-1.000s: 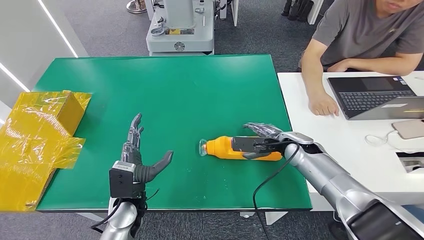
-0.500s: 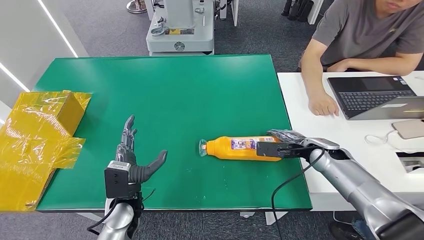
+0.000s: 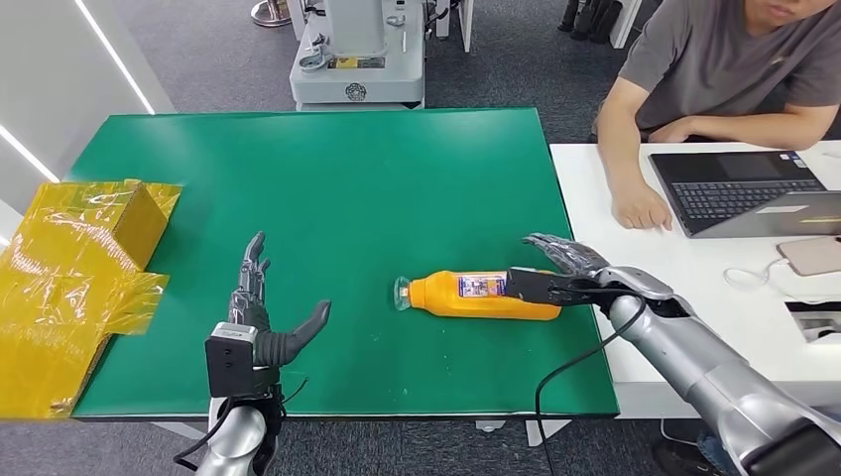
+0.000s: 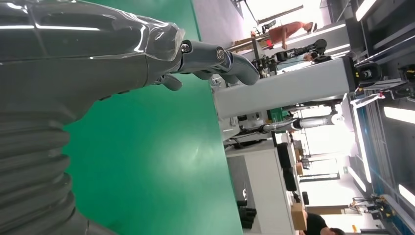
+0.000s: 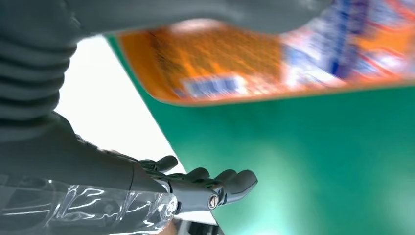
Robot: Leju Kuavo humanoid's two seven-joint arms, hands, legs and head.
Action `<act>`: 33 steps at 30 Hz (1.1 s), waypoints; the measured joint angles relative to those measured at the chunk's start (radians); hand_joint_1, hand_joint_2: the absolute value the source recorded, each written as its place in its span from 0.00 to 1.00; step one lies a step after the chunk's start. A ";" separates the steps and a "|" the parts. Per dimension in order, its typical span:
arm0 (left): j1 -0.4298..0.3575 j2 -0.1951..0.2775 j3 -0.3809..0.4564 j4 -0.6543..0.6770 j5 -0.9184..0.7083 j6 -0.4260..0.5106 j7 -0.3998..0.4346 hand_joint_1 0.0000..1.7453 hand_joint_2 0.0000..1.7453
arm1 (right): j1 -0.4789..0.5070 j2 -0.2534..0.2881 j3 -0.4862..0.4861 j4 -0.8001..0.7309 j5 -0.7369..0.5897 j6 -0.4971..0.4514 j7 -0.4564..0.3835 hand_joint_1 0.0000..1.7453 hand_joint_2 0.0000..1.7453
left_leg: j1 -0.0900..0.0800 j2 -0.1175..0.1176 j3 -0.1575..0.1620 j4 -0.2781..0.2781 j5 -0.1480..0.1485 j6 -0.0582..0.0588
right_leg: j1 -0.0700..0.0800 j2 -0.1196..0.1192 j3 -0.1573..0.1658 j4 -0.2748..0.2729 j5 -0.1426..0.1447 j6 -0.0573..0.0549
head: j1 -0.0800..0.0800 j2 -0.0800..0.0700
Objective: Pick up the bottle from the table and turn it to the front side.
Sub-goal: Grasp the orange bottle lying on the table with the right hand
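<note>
An orange bottle (image 3: 466, 296) lies on its side on the green table (image 3: 347, 178), cap toward my left, its blue and white label facing up. My right hand (image 3: 560, 273) is at the bottle's base end. Its thumb lies along the base and its fingers (image 3: 553, 252) are spread and lifted clear of the bottle. In the right wrist view the bottle (image 5: 274, 58) is blurred beside the thumb, with the fingers (image 5: 210, 188) stretched out apart from it. My left hand (image 3: 260, 322) hovers open over the table's front left, holding nothing, its fingers (image 4: 215, 54) extended.
A box wrapped in yellow film (image 3: 69, 268) sits at the table's left edge. To the right stands a white table with a laptop (image 3: 744, 188), where a seated person rests a hand (image 3: 640, 208). A grey machine (image 3: 357, 50) stands behind the table.
My right hand drew back, open, from over the bottle's middle to its base, fingers lifting. The bottle's label now faces up. My left hand pulled back slightly.
</note>
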 joint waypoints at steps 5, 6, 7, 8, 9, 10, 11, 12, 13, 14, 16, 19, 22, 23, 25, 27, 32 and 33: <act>0.014 -0.003 0.000 -0.004 -0.002 0.016 -0.011 0.00 1.00 | 0.001 0.087 -0.071 -0.001 -0.049 -0.128 -0.028 0.00 0.00 | 0.000 0.000 0.000 0.000 0.000 0.000 | 0.000 0.001 0.000 0.000 0.000 0.000 | 0.000 0.000; 0.015 -0.003 0.000 -0.004 -0.003 0.018 -0.012 0.00 1.00 | 0.001 0.107 -0.088 -0.001 -0.061 -0.143 -0.033 0.00 0.00 | 0.000 0.000 0.000 0.000 0.000 0.000 | 0.000 0.000 0.000 0.000 0.000 0.000 | 0.000 0.000; 0.015 -0.004 0.000 -0.004 -0.003 0.019 -0.013 0.00 1.00 | 0.002 0.125 -0.105 -0.002 -0.073 -0.156 -0.037 0.00 0.00 | 0.000 0.000 0.000 0.000 0.000 0.000 | 0.000 0.000 0.000 0.000 0.000 0.000 | 0.000 0.000; 0.016 -0.004 0.000 -0.005 -0.003 0.020 -0.014 0.00 1.00 | 0.002 0.143 -0.122 -0.002 -0.085 -0.165 -0.042 0.00 0.00 | 0.000 0.000 0.000 0.000 0.000 0.000 | 0.000 0.000 0.000 0.000 0.000 0.000 | 0.000 0.000; 0.016 -0.004 0.000 -0.005 -0.003 0.021 -0.016 0.00 1.00 | 0.002 0.158 -0.137 -0.002 -0.097 -0.170 -0.046 0.00 0.00 | 0.000 0.000 0.000 0.000 0.000 0.000 | 0.000 0.000 0.000 0.000 0.000 0.000 | 0.000 0.000; 0.016 -0.004 0.000 -0.005 -0.003 0.023 -0.017 0.00 1.00 | 0.003 0.171 -0.152 -0.002 -0.109 -0.172 -0.049 0.00 0.00 | 0.000 0.000 0.000 0.000 0.000 0.000 | 0.000 0.000 0.000 0.000 0.000 0.000 | 0.000 0.000; 0.016 -0.004 0.000 -0.005 -0.003 0.025 -0.018 0.00 1.00 | 0.004 0.184 -0.166 -0.002 -0.123 -0.172 -0.053 0.00 0.00 | 0.000 0.000 0.000 0.000 0.000 0.000 | 0.000 0.000 0.000 0.000 0.000 0.000 | 0.000 0.000; 0.016 -0.004 0.000 -0.005 -0.003 0.027 -0.019 0.00 1.00 | 0.005 0.195 -0.180 -0.002 -0.136 -0.170 -0.055 0.00 0.00 | 0.000 0.000 0.000 0.000 0.000 0.000 | 0.000 0.000 0.000 0.000 0.000 0.000 | 0.000 0.000; 0.017 -0.004 0.000 -0.005 -0.003 0.028 -0.020 0.00 1.00 | 0.007 0.205 -0.193 -0.002 -0.149 -0.168 -0.057 0.00 0.00 | 0.000 0.000 0.000 0.000 0.000 0.000 | 0.000 0.000 0.000 0.000 0.000 0.000 | 0.000 0.000; 0.017 -0.004 0.001 -0.005 -0.003 0.029 -0.021 0.00 1.00 | 0.009 0.213 -0.203 -0.002 -0.160 -0.167 -0.060 0.00 0.00 | 0.000 0.000 0.000 0.000 0.000 0.000 | 0.000 0.000 0.000 0.000 0.000 0.000 | 0.000 0.000; 0.020 -0.004 0.001 -0.005 -0.002 0.031 -0.024 0.00 1.00 | 0.013 0.228 -0.221 -0.002 -0.180 -0.169 -0.067 0.00 0.00 | 0.000 0.000 0.000 0.000 0.000 0.000 | 0.000 0.000 0.000 0.000 0.000 0.000 | 0.000 0.000; 0.023 -0.004 0.002 -0.005 0.000 0.032 -0.029 0.00 1.00 | 0.020 0.245 -0.239 -0.002 -0.198 -0.189 -0.082 0.00 0.00 | 0.000 0.000 0.000 0.000 0.000 0.000 | 0.000 0.000 0.000 0.000 0.000 0.000 | 0.000 0.000; 0.026 -0.004 0.002 -0.005 0.000 0.034 -0.031 0.00 1.00 | 0.024 0.257 -0.252 -0.004 -0.199 -0.231 -0.094 0.00 0.00 | 0.000 0.000 0.000 0.000 0.000 0.000 | 0.000 0.000 0.000 0.000 0.000 0.000 | 0.000 0.000; 0.026 -0.004 0.002 -0.005 0.000 0.034 -0.031 0.00 1.00 | 0.025 0.262 -0.256 -0.005 -0.199 -0.249 -0.098 0.00 0.00 | 0.000 0.000 0.000 0.000 0.000 0.000 | 0.000 0.000 0.000 0.000 0.000 0.000 | 0.000 0.000; 0.026 -0.005 0.003 -0.005 0.000 0.033 -0.031 0.00 1.00 | 0.027 0.271 -0.264 -0.006 -0.201 -0.271 -0.101 0.00 0.00 | 0.000 0.000 0.000 0.000 0.000 0.000 | 0.000 0.000 0.000 0.000 0.000 0.000 | 0.000 0.000; 0.026 -0.007 0.003 -0.005 0.000 0.031 -0.031 0.00 1.00 | 0.029 0.279 -0.268 -0.004 -0.217 -0.254 -0.096 0.00 0.50 | 0.000 0.000 0.000 0.000 0.000 0.000 | 0.000 0.000 -0.001 0.000 0.000 0.000 | 0.000 0.000; 0.025 -0.008 0.003 -0.005 0.000 0.029 -0.031 0.00 1.00 | 0.031 0.286 -0.269 0.006 -0.256 -0.191 -0.089 0.00 1.00 | 0.000 0.000 0.000 0.000 0.000 0.000 | 0.000 0.000 -0.001 0.000 0.000 0.000 | 0.000 0.000; 0.025 -0.008 0.004 -0.005 0.000 0.028 -0.031 0.00 1.00 | 0.031 0.286 -0.269 0.007 -0.258 -0.187 -0.088 0.00 1.00 | 0.000 0.000 0.000 0.000 0.000 0.000 | 0.000 0.000 -0.001 0.000 0.000 0.000 | 0.000 0.000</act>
